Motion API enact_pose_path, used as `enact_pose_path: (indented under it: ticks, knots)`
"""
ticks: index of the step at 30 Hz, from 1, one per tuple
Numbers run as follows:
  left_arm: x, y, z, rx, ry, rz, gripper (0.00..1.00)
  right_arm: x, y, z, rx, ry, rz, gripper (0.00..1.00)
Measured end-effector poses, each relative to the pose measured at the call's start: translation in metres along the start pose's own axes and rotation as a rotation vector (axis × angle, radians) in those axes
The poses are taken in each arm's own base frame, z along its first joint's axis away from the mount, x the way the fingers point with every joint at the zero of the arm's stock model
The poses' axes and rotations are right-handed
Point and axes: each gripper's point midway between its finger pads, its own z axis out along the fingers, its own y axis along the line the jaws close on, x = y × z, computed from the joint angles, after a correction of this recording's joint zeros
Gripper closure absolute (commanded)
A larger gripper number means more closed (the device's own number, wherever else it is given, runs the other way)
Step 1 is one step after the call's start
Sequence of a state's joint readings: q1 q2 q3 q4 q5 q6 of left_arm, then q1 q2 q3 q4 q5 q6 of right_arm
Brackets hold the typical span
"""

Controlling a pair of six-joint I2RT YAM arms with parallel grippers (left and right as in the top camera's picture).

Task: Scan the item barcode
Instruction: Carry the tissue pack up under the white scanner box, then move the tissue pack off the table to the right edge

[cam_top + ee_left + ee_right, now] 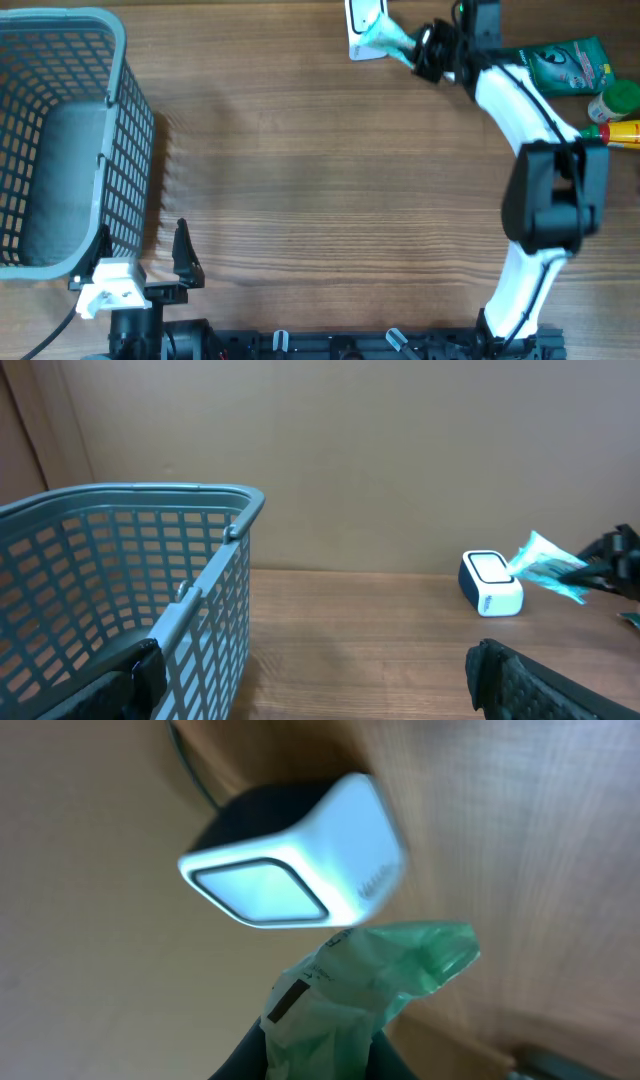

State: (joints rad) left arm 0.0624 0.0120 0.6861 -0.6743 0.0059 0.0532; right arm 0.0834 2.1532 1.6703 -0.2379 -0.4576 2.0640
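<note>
Overhead, the right gripper [425, 50] is seen closed narrowly on one end of a green packet [385, 38], which is held at the far edge of the table [300, 150] with its free end just beside the white scanner [362, 20]. The left gripper [315, 695] is spread wide beside the basket [120, 60], and nothing is held in it.
</note>
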Motion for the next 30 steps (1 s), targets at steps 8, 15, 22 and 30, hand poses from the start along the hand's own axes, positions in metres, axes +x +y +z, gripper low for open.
enact_pose_path:
  ticks: [8,15,22,30]
  knots:
    - [0.000,0.000,0.000,0.000,0.000,0.000,0.00,-0.024,0.025,0.064,-0.017,-0.003,-0.006,0.95]
    - [0.000,0.000,0.000,0.000,0.000,0.000,0.00,-0.021,0.032,0.065,-0.027,0.004,-0.012,0.95]
    - [0.000,0.000,0.000,0.000,0.000,0.000,0.00,-0.025,0.039,0.040,0.020,-0.108,-0.080,0.95]
    - [0.000,0.000,0.000,0.000,0.001,0.000,0.00,-0.081,0.052,-0.132,0.083,-0.661,-0.127,0.95]
